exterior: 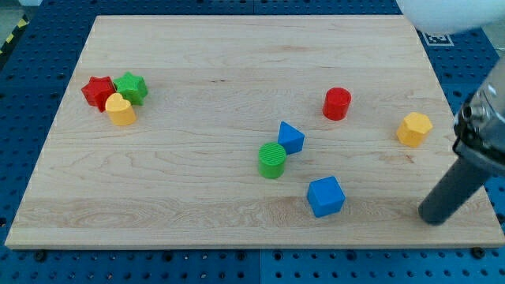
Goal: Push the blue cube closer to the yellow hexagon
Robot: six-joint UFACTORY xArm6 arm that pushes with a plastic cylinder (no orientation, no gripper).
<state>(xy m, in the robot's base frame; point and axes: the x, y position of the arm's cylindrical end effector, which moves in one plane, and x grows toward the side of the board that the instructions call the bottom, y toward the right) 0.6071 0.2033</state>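
Observation:
The blue cube point(326, 196) lies on the wooden board point(197, 181) at the lower centre-right. The yellow hexagon point(414, 128) lies near the board's right edge, up and to the right of the cube. My tip point(434, 218) rests on the board near its lower right corner, to the right of the blue cube and below the yellow hexagon, touching neither.
A blue triangular block point(290, 137) and a green cylinder point(272, 160) touch at the centre. A red cylinder point(337, 103) stands up-right of them. A red star point(99, 91), green star point(131, 87) and yellow heart point(120, 110) cluster at the upper left.

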